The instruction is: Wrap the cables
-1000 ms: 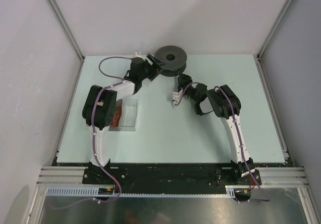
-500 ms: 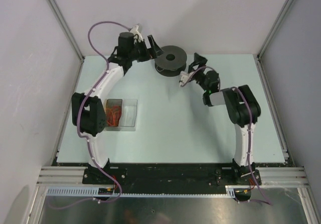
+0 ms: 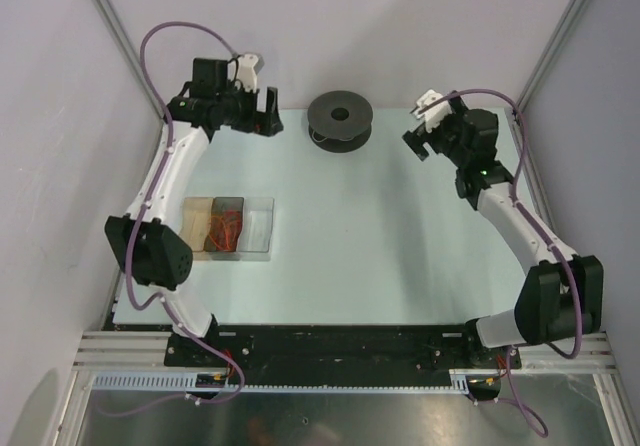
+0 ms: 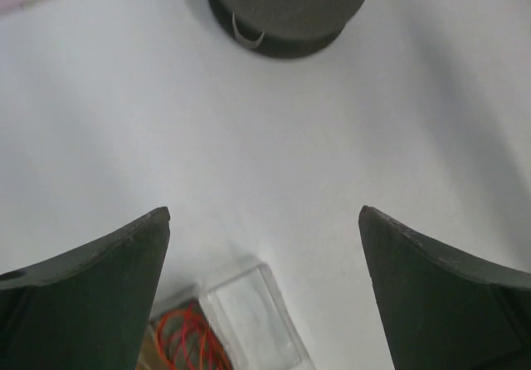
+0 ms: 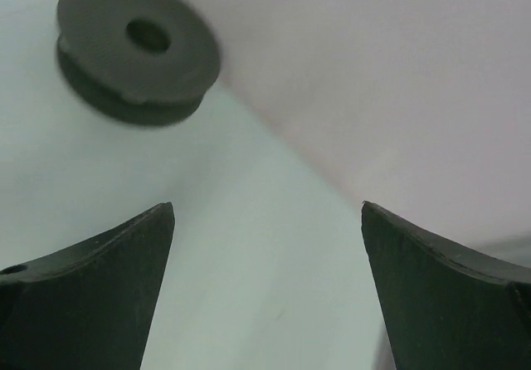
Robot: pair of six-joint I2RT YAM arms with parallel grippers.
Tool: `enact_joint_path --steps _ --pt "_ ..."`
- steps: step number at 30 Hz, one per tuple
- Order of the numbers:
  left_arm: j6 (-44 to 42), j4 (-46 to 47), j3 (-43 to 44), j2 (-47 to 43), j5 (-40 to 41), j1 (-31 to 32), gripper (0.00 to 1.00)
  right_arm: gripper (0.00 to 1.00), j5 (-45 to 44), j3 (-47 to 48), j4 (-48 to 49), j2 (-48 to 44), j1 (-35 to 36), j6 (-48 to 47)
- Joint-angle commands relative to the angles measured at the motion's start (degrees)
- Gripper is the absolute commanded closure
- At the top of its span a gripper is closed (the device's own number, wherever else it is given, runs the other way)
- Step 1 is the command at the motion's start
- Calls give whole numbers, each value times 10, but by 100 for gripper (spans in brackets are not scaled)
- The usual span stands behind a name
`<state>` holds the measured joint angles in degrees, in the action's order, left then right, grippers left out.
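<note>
The black spool point(image 3: 340, 119) lies flat at the back middle of the table, with nothing touching it. A short white bit of the cables point(image 4: 247, 31) curls out of the spool's groove point(image 4: 286, 9); the rest of the cables I cannot make out. My left gripper point(image 3: 268, 116) hovers to the left of the spool, open and empty point(image 4: 265, 212). To the spool's right, raised off the table, my right gripper point(image 3: 415, 138) is also open and empty point(image 5: 267, 206). In the right wrist view the spool point(image 5: 137, 48) sits at the upper left.
A clear plastic box point(image 3: 255, 228) with red-orange wires point(image 3: 226, 230) in it stands at the left of the table, and it also shows below the left fingers point(image 4: 249, 320). Walls close off the back and both sides.
Both arms have drawn away from the spool, the left toward the back left, the right toward the back right. Both grippers have opened wide. The spool now lies flat and untouched.
</note>
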<state>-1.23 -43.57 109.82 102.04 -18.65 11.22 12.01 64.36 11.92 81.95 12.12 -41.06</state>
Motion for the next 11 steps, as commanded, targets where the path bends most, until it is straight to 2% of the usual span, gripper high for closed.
enact_joint_path --steps 1,6,11 --pt "-54 -39 -79 -55 49 -4 0 1 16 -2 -236 -33 -52 213" --pt "-46 1 -159 -95 56 -4 1 1 -14 -28 -248 -76 -64 275" --pt "-34 37 -196 -140 55 -2 0 1 -26 -34 -237 -106 -64 300"
